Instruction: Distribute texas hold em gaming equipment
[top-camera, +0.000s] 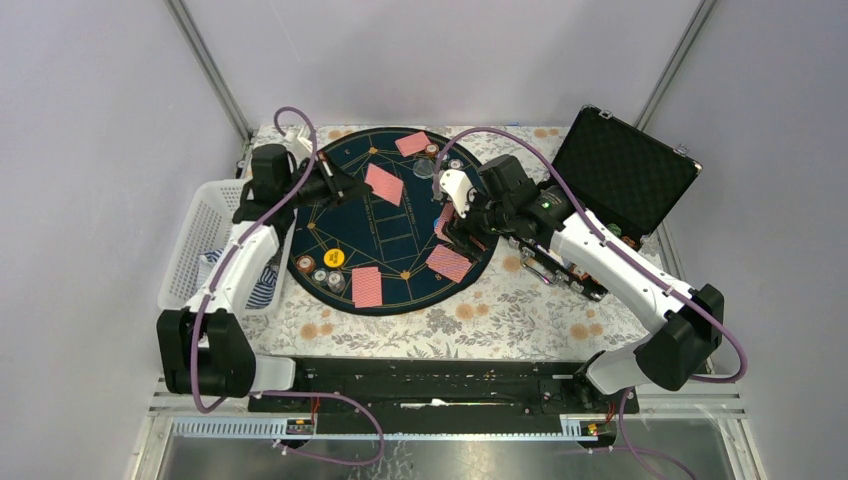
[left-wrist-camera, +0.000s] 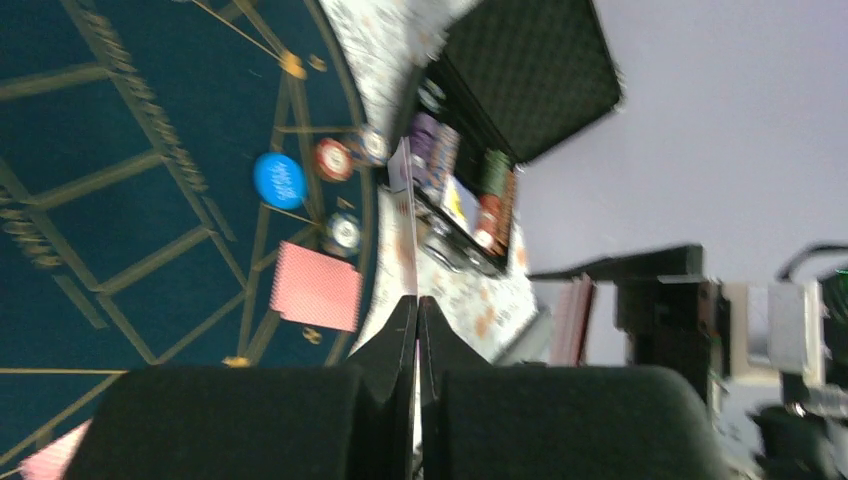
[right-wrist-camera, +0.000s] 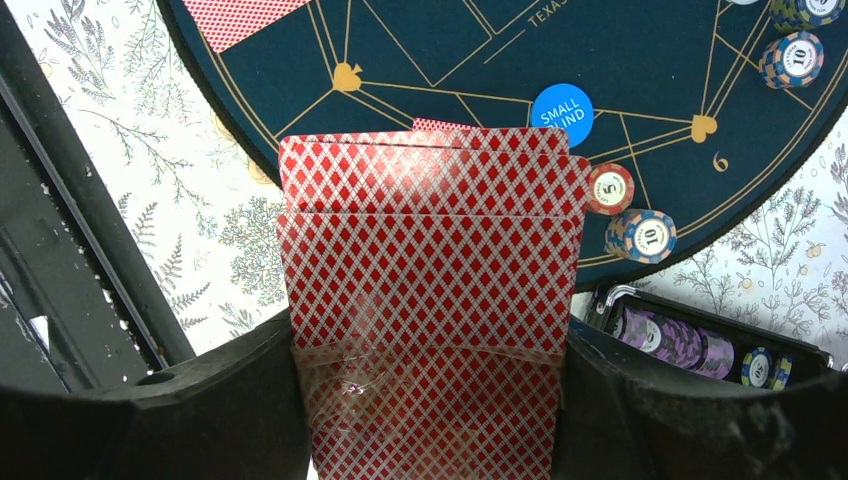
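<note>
My left gripper (top-camera: 352, 190) is shut on one red-backed card (top-camera: 384, 184), held over the back left of the round mat (top-camera: 400, 225); the left wrist view shows that card edge-on (left-wrist-camera: 405, 225) between the shut jaws (left-wrist-camera: 417, 300). My right gripper (top-camera: 455, 225) is shut on a fanned deck of red-backed cards (right-wrist-camera: 430, 280) over the mat's right side. Cards lie on the mat at the back (top-camera: 413, 143), front (top-camera: 367, 286) and front right (top-camera: 448, 262). A yellow button (top-camera: 334, 258) and chips (top-camera: 320, 275) sit at the left front. A blue button (right-wrist-camera: 561, 109) lies by a red chip (right-wrist-camera: 610, 189).
The open black case (top-camera: 620, 180) stands at the back right, with purple chips (right-wrist-camera: 670, 340) in it. A white basket (top-camera: 205, 230) holding striped cloth stands at the left. More chips (top-camera: 432, 152) sit at the mat's back edge. The floral cloth (top-camera: 500, 310) covers the table.
</note>
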